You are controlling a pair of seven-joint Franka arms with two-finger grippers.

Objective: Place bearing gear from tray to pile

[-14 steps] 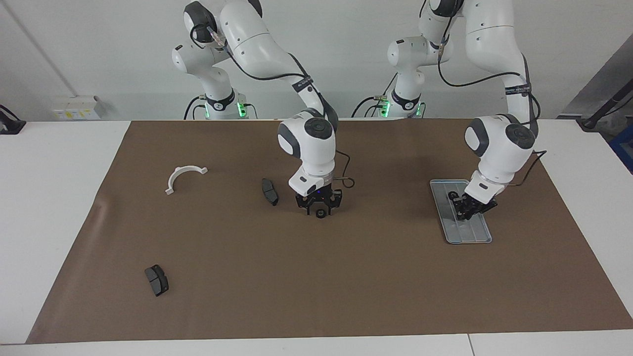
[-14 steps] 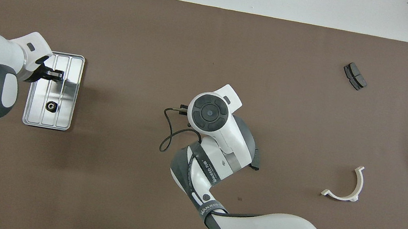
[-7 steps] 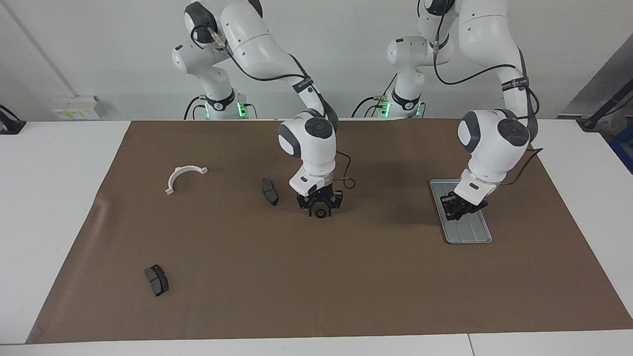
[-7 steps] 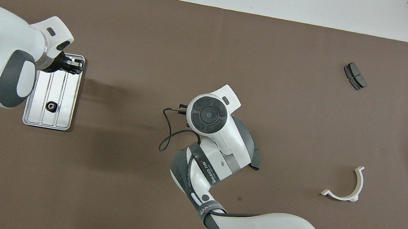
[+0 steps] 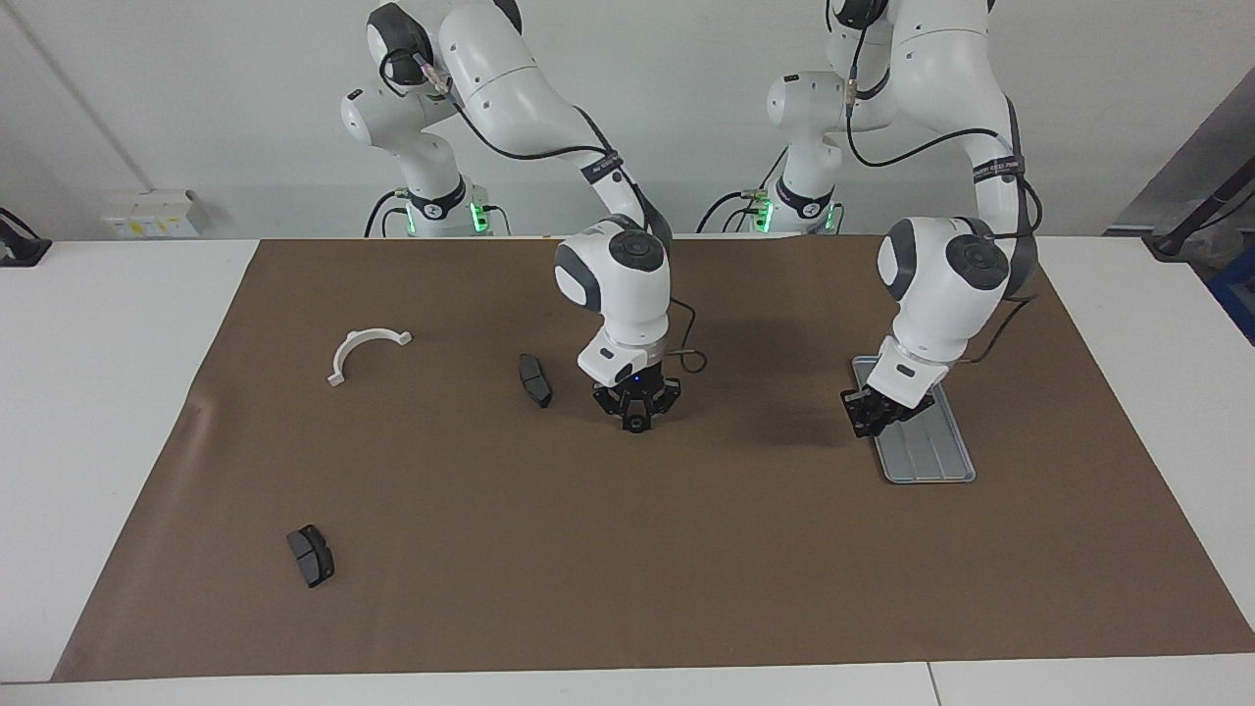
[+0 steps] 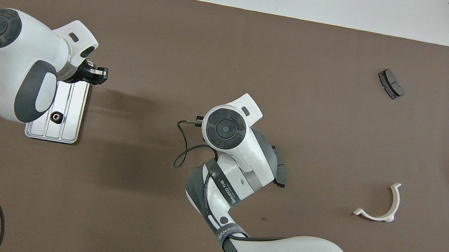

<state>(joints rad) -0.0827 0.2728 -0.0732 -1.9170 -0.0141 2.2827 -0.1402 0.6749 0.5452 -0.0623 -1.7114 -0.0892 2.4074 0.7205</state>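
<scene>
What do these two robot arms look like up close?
Both arms are glossy white, built of rounded segments with dark grey joint caps. Black cables loop along them, held by black printed bands, and green lights glow at their bases. Each ends in a small black tool: the left tool and the right tool, which has a thin black cable looping beside its wrist.

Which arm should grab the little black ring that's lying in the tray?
Left, probably. The left claw hangs over the tray's edge, close to the ring, though it is shut and would have to open. The right claw is down at the table's middle, away from the tray.
</scene>
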